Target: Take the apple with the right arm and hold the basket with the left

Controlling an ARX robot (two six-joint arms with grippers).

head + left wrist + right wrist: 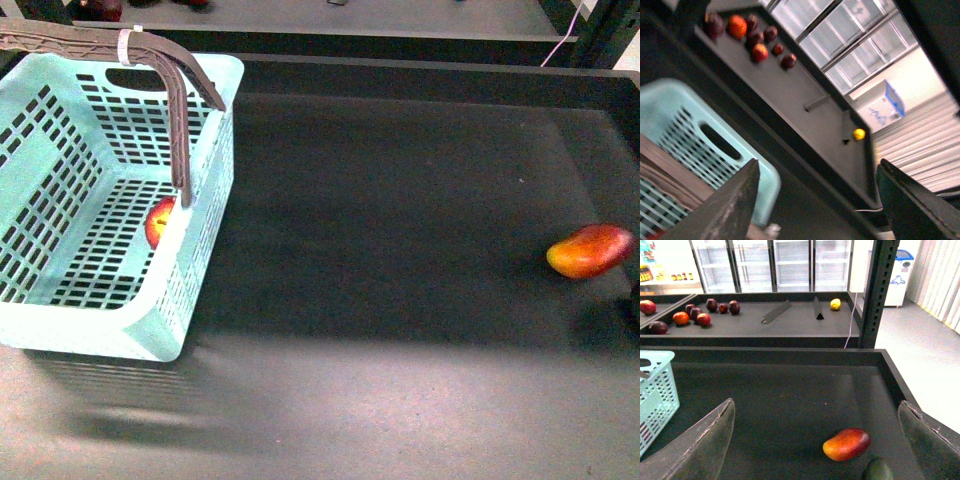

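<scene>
The light turquoise basket [205, 210] stands at the table's left, its brown handles [180, 110] swung up and bound with a white tie. The apple [158, 222], red with a yellow patch, lies on the basket floor against the near right wall, partly hidden by it. Neither gripper shows in the front view. My left gripper [815, 200] is open above the basket's end wall [685, 115], with the handles [665, 172] beside one finger. My right gripper [815, 440] is open over the table's right side, far from the basket [655, 395]; the apple is out of its view.
An elongated red-orange fruit [590, 250] lies near the table's right edge, between my right fingers in the wrist view [846, 444], with a dark green fruit [877, 471] beside it. Behind the table are a raised rim, a shelf of fruit [690, 315] and a dark post [880, 290].
</scene>
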